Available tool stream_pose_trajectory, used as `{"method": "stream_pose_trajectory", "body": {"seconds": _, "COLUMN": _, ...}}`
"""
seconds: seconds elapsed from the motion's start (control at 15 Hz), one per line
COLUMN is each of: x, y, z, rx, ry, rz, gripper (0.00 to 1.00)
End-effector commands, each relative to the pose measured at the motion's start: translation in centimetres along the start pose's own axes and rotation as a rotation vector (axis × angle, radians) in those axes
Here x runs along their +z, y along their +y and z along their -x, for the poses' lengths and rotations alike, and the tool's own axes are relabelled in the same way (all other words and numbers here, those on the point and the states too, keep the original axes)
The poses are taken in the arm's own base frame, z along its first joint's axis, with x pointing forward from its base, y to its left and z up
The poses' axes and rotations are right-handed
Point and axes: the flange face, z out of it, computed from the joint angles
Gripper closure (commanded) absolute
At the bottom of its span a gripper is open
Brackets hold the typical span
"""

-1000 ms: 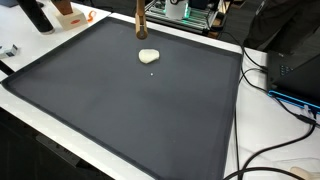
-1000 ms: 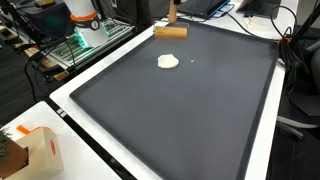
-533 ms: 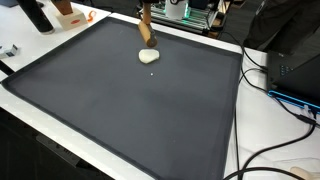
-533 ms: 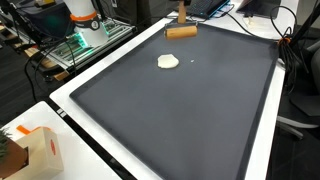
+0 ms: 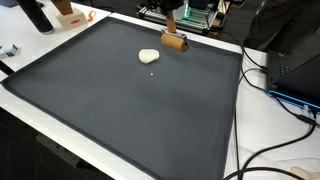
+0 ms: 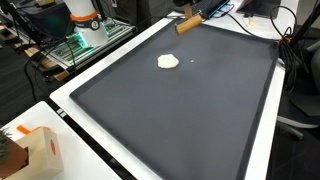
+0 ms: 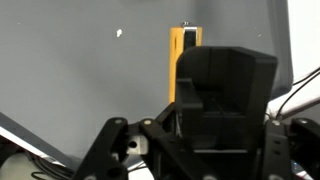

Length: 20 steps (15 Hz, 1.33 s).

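Note:
A brown wooden bar-shaped tool [image 5: 175, 42] hangs just above the far edge of the dark mat [image 5: 130, 110]. In an exterior view the tool [image 6: 187, 24] is tilted. My gripper [image 5: 171, 24] comes down from the top edge and is shut on it. In the wrist view the tool [image 7: 182, 60] shows as a long orange bar sticking out past the dark gripper body; the fingertips are hidden. A small white lump [image 5: 148, 56] lies on the mat, a little to the side of the tool and apart from it, seen in both exterior views [image 6: 168, 62].
The mat lies on a white table [image 5: 245, 120]. Cables [image 5: 285, 95] run along one side. Electronics racks [image 6: 85, 35] and a small cardboard box [image 6: 40, 150] stand around the table. A tiny white speck [image 5: 152, 72] lies near the lump.
The gripper has carried the tool sideways along the mat's far edge, from directly behind the white lump to a spot beside it, and the tool has turned and tilted.

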Motion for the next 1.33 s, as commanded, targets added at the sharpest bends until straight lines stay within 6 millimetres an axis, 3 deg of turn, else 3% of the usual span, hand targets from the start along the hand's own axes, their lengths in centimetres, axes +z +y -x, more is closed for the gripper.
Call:
{"method": "stream_pose_trajectory", "body": {"seconds": 0.0, "x": 0.6, "y": -0.5, "z": 0.9, "rx": -0.066, "ry": 0.069, "rz": -0.115, "gripper": 0.81}}
{"method": "stream_pose_trajectory", "body": {"seconds": 0.33, "x": 2.1, "y": -0.3, "z": 2.1, "rx": -0.043, "ry": 0.028, "rz": -0.24, "gripper": 0.81}}
{"method": "stream_pose_trajectory", "body": {"seconds": 1.27, "x": 7.2, "y": 1.9, "z": 4.6, "rx": 0.042, "ry": 0.014, "rz": -0.381, "gripper": 0.81}}
